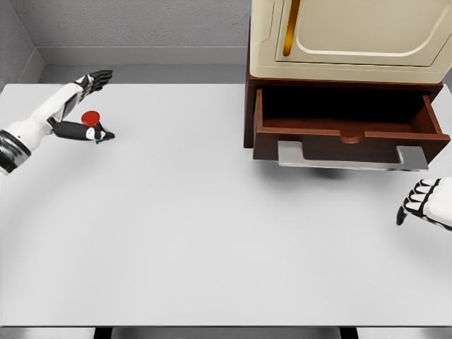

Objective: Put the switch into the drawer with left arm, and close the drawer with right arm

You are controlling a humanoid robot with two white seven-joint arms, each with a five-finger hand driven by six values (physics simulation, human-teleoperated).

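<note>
The switch [91, 118] has a red round button and lies on the white table [212, 233] at the far left. My left hand [103, 104] is open around it. Its long fingers [97, 77] stretch out behind the switch, while its dark thumb [78, 131] lies just in front and seems to touch the switch. The brown drawer [346, 133] at the upper right is pulled out, dark and empty inside, with a silver handle [352, 158] across its front. My right hand [422, 203] rests at the right edge, below the handle, fingers loosely bent, holding nothing.
A cream appliance [353, 35] with a gold handle sits on the brown cabinet [250, 113] that holds the drawer. A grey wall runs along the far edge of the table.
</note>
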